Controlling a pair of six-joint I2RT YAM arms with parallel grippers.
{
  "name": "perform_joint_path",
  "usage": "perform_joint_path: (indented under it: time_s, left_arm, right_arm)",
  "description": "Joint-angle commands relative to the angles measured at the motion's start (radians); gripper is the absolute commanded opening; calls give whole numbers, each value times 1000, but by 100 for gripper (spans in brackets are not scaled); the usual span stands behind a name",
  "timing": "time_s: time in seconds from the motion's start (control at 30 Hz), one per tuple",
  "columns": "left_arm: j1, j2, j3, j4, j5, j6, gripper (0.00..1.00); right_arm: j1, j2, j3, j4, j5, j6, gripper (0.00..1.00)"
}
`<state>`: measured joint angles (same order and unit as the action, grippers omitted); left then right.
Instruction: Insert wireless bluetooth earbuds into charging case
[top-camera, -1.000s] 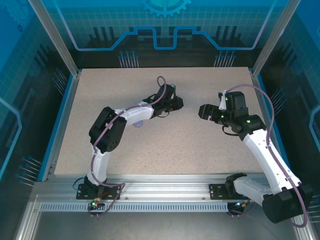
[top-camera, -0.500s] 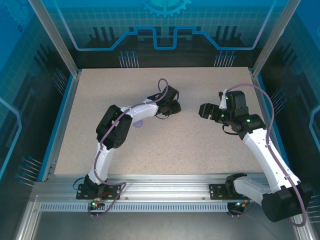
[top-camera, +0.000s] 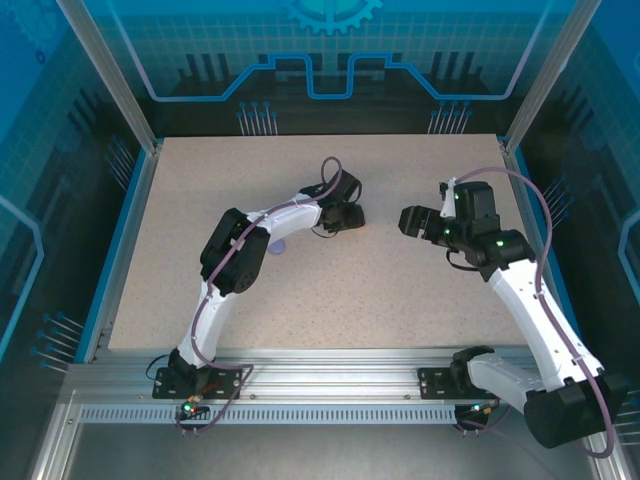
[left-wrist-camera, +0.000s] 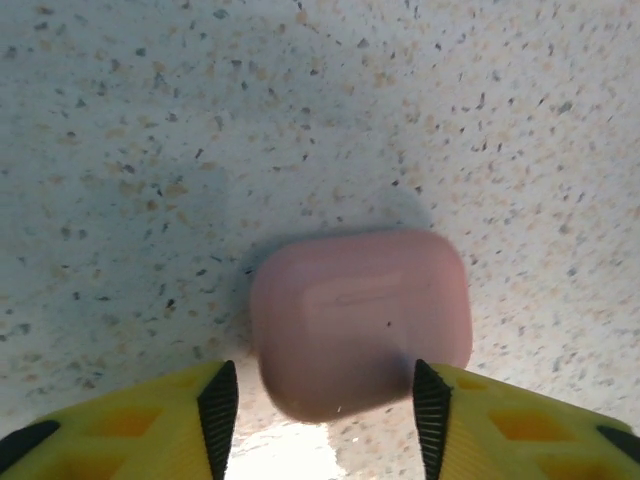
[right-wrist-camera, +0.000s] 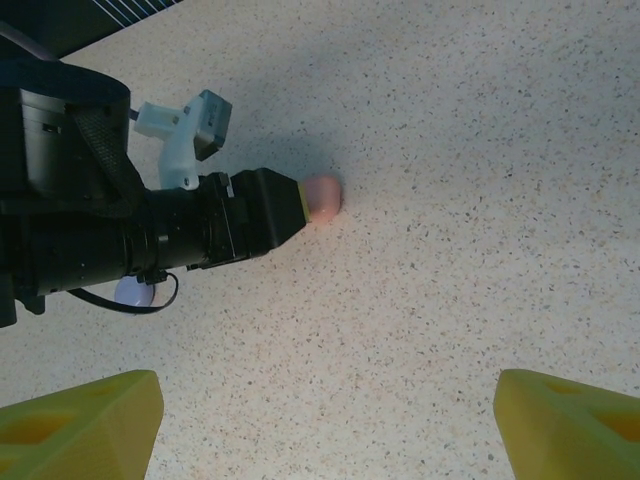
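The left arm (top-camera: 240, 255) is reaching from its base at the near left edge toward the middle of the speckled table (top-camera: 200, 180), and the left gripper (left-wrist-camera: 322, 375) is sitting low over the surface with its yellow fingers (left-wrist-camera: 150, 415) pointing right. Its jaws are standing apart around the near end of a pale pink charging case (left-wrist-camera: 355, 320). The left black pad is showing a sliver of gap to the case, while the right pad is lying right against the case's edge, and I cannot tell whether it is touching. The case is lying flat on the table near its centre, slightly toward the far side. It is a smooth, rounded pebble shape with its lid closed, so whatever it is holding is hidden. The right gripper (right-wrist-camera: 325, 390) is hovering to the right of the case, well apart from it and facing left toward it. Its two yellow fingertips are spread wide with bare tabletop between them and nothing in their grasp. A pale lilac rounded object (right-wrist-camera: 133, 293) is resting on the table under the left arm, to the left of the pink case, partly covered by the arm, so I cannot tell what it is.
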<state>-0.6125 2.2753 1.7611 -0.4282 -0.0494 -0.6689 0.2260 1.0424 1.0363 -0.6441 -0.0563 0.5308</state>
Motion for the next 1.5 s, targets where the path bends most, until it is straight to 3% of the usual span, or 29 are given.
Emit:
perform_joint_path:
  time_s: [0.0, 0.17, 0.33, 0.43, 0.63, 0.77, 1.07, 1.23, 1.37, 1.47]
  left_arm:
    - [4, -5, 33, -79, -53, 51, 59]
    - [28, -49, 32, -128, -121, 116, 71]
    - [54, -138, 31, -152, -203, 196, 99]
    - [56, -212, 28, -146, -255, 259, 99]
    - [56, -390, -15, -119, -304, 371, 99]
    - [56, -550, -133, -48, -318, 426, 99]
    - [56, -990, -688, 398, -355, 570, 99]
    - [60, -1173, -1031, 728, -373, 747, 99]
    - [127, -1242, -1144, 745, -376, 746, 99]
    - [233, -1293, -1226, 780, -385, 694, 99]
  right_arm:
    - [-17, -30, 36, -21, -5, -7, 87]
    - [-26, -49, 47, -28, -14, -15, 88]
    - [-33, -56, 64, -37, -9, -26, 93]
    - [-36, -55, 67, -40, 4, -37, 100]
    - [-57, -42, 72, -44, 26, -56, 100]
    - [-59, -26, 95, -52, 79, -69, 100]
    - [-63, 5, 82, 54, 283, -56, 100]
    - [-62, 54, 69, 137, 421, -136, 100]
    - [-67, 117, 52, 187, 511, -181, 100]
    - [-74, 142, 4, 262, 529, -222, 100]
